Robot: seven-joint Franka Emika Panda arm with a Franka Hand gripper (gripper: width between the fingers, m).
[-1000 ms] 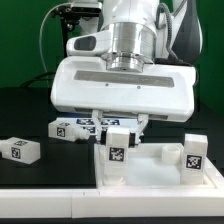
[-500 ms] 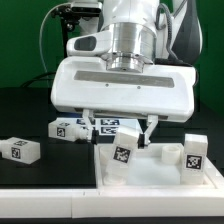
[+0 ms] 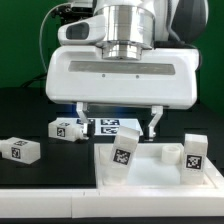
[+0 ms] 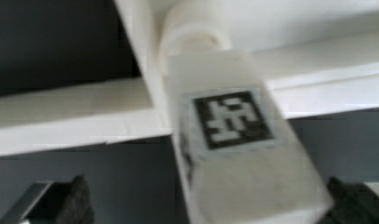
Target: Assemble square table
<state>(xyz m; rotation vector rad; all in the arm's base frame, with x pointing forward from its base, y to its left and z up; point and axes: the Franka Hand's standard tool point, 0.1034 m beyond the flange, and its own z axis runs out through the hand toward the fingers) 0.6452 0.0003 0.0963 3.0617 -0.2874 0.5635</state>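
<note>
The white square table top lies at the front of the exterior view's right. One white tagged leg stands on its near-left corner, leaning a little. A second leg stands at its right corner. My gripper hangs just above the leaning leg, open, with its fingers spread wide on either side and touching nothing. In the wrist view the leg fills the middle, with the top's rim behind it. The gripper is open there, and the left dark fingertip stands clear of the leg, the right one close beside its edge.
Two loose tagged legs lie on the black table at the exterior view's left, one near the front and one further back. The marker board lies behind the gripper. A white ledge runs along the front.
The gripper has opened and let go of the leg, then risen. The freed leg has tipped slightly and stays on the top's corner.
</note>
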